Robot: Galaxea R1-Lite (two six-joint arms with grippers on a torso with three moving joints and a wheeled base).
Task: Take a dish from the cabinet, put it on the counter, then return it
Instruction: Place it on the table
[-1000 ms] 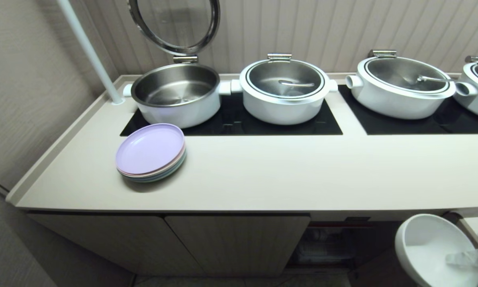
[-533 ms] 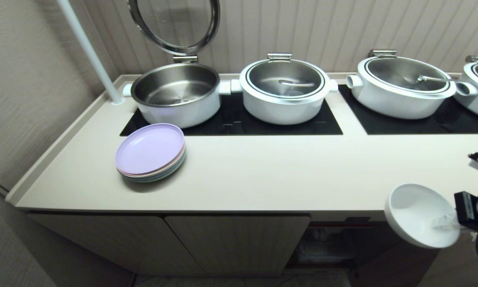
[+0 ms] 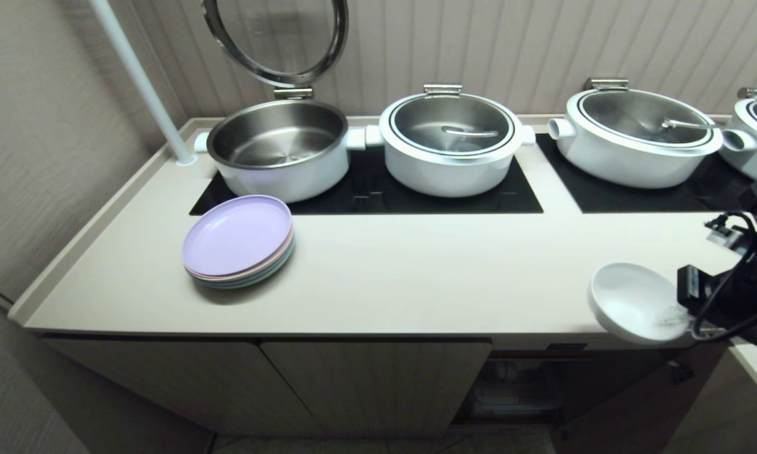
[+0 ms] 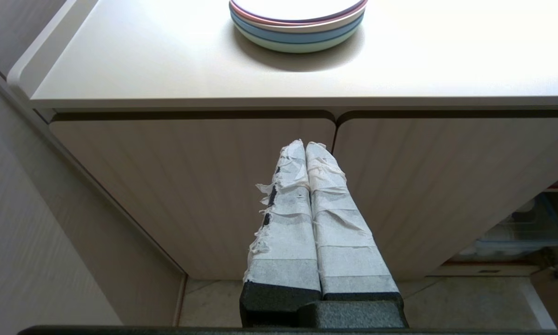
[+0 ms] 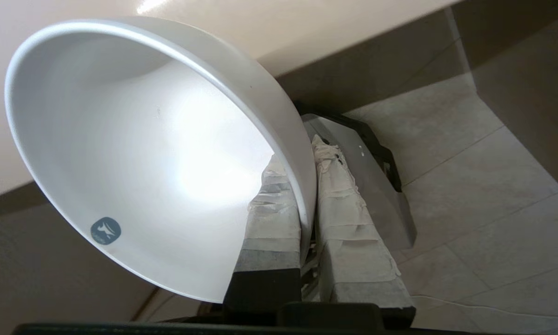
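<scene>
The right gripper (image 3: 676,315) pinched the bowl (image 3: 631,301) by its rim, tilted, over the bench (image 3: 416,277) front edge; the left gripper (image 4: 305,148) was pressed together.

In the head view the right hand (image 3: 681,312) was half cut off by the picture's edge, one fingertip showing inside the dish (image 3: 634,302). Farthest from that hand, the raised lid (image 3: 276,39) was cropped at the top. Below it to the right, the open cabinet (image 3: 517,391) was dark, with containers just visible inside.
</scene>
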